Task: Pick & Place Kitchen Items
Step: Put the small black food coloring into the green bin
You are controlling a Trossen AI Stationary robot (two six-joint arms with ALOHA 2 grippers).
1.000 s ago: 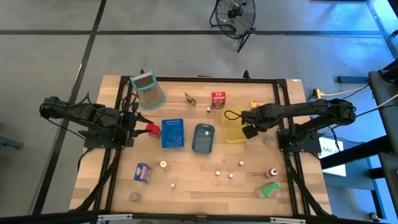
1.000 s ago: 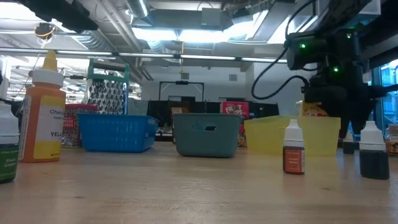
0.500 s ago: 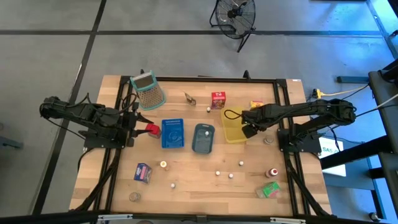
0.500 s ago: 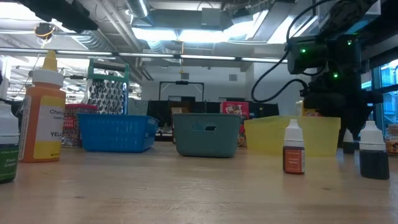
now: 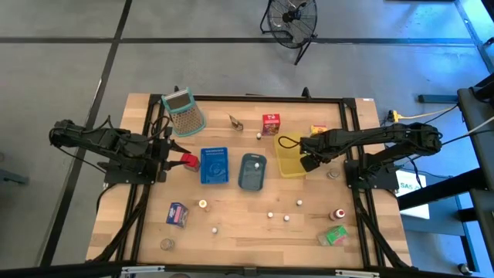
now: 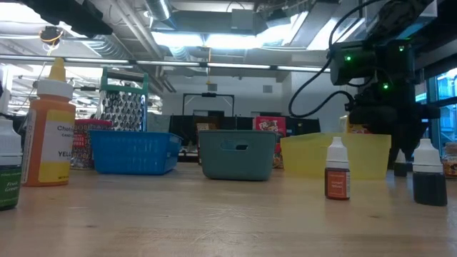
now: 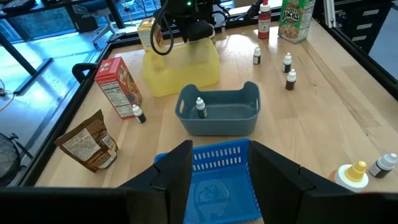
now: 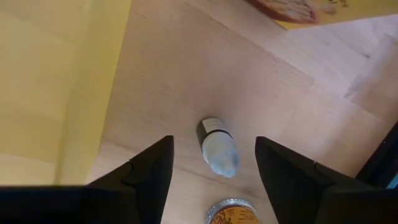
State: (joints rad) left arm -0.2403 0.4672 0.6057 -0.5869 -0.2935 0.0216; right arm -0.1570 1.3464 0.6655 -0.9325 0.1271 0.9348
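My right gripper (image 5: 309, 163) (image 8: 213, 140) points down, open, just right of the yellow tray (image 5: 289, 158). A small white-capped dropper bottle (image 8: 219, 148) stands on the table between its fingers, untouched. My left gripper (image 5: 174, 161) (image 7: 221, 149) waits open above the blue tray's (image 7: 217, 186) left end, nothing between its fingers. A red-lidded jar (image 5: 188, 161) sits just under its tips. One small bottle (image 7: 200, 107) stands in the grey-blue tray (image 5: 252, 171). Cartons on the table: red (image 5: 271, 123), yellow (image 5: 318, 130), blue-purple (image 5: 177, 214), green (image 5: 335, 235). Also a red-capped bottle (image 5: 337, 214).
The green-rimmed grater (image 5: 184, 112) and a brown bag (image 5: 235, 122) stand at the far side. A small tin (image 8: 233, 211) lies close to the right gripper. Several small dropper bottles (image 5: 286, 218) dot the near half. A yellow squeeze bottle (image 6: 50, 128) stands near the low camera.
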